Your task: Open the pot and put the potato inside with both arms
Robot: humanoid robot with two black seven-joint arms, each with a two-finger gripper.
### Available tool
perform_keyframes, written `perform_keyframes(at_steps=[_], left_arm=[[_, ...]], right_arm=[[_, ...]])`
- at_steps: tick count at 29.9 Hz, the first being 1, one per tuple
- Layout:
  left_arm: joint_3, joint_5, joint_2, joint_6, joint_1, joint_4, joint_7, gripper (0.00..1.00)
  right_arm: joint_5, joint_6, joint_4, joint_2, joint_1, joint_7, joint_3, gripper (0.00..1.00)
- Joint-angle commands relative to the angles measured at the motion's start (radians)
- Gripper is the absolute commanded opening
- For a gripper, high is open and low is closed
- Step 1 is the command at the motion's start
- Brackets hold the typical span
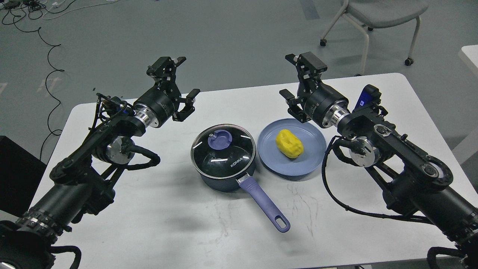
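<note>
The dark navy pot (pixel 224 175) stands at the table's middle with its glass lid (pixel 223 151) on, purple knob (pixel 219 139) on top. Its purple handle (pixel 266 204) points toward the near right. Just right of it the yellow potato (pixel 289 143) lies on a light-blue plate (pixel 272 158). My left gripper (pixel 183 80) hovers up and left of the pot, fingers spread wide, holding nothing. Up and right of the plate, my right gripper (pixel 289 76) is likewise open and empty. Neither touches anything.
The white table (pixel 168 224) has rounded far corners and scuff marks in front of the pot. A grey wheeled chair (pixel 377 15) stands beyond the far right corner. Black cables (pixel 41 41) trail over the floor at far left. A dark box (pixel 16 172) sits at the left edge.
</note>
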State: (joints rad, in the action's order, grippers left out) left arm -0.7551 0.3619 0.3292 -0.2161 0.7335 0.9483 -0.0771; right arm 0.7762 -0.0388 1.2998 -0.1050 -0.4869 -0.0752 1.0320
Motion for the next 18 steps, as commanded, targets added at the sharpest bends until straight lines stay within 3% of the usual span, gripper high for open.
perform_keyframes(at_steps=[1,18], left_arm=[[-0.006,0.0,0.011,0.0,0.001,0.001,-0.003,0.98],[0.002,0.0,0.019,-0.002,0.001,0.001,-0.001,0.98]], right_arm=[[0.0,0.0,0.012,0.001,0.005,0.0,-0.004,1.0],[0.001,0.0,0.018,0.028,0.007,0.002,0.002,1.0]])
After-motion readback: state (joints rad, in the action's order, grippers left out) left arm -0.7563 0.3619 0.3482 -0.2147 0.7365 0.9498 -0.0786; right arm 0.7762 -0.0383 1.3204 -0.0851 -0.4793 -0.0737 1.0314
